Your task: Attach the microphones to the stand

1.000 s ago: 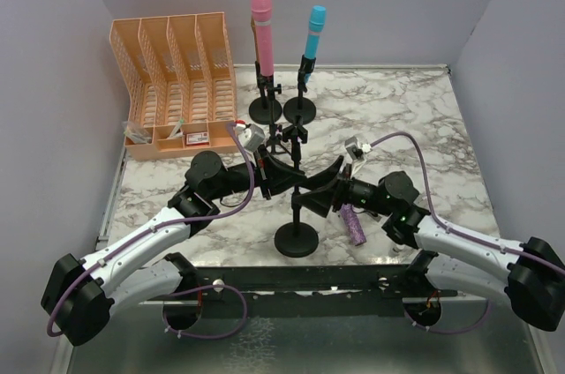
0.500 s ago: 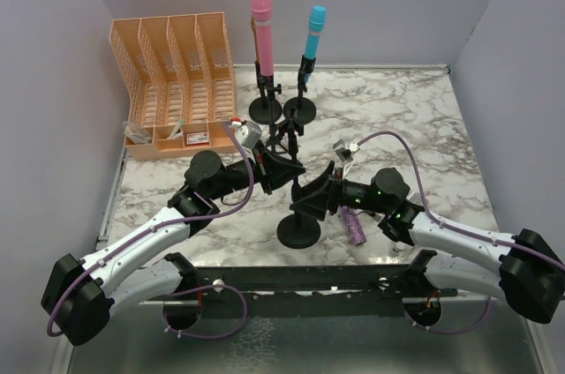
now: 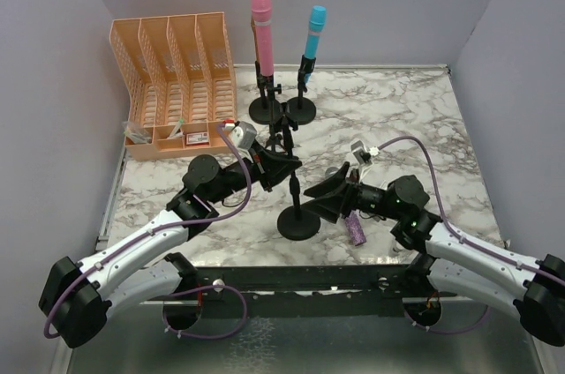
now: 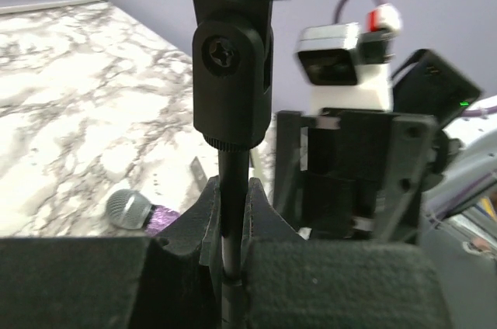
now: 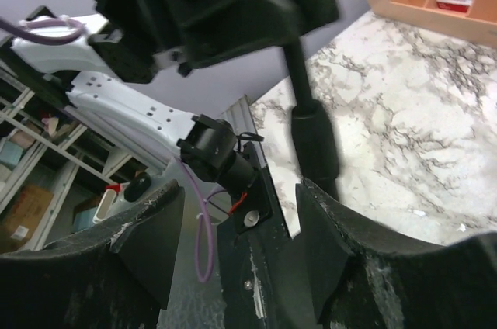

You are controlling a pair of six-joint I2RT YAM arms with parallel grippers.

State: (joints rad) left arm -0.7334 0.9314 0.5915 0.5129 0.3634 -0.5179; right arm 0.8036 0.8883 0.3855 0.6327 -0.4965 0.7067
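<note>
at the front of the bench (image 3: 397, 118), the left tool (image 4: 233, 219) is clamped tight on the thin pole of the nearest stand (image 3: 298, 224). the right tool (image 5: 241, 206) hangs open just beside that pole, gripping nothing. the purple microphone (image 3: 356, 228) lies flat by the right arm. the pink microphone (image 3: 260, 17) and the blue microphone (image 3: 315, 30) sit upright in holders at the back.

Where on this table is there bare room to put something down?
The far right marble, between the blue microphone's stand and the right wall, is bare. The middle is crowded: left tool, right tool, the near stand and the purple microphone.
</note>
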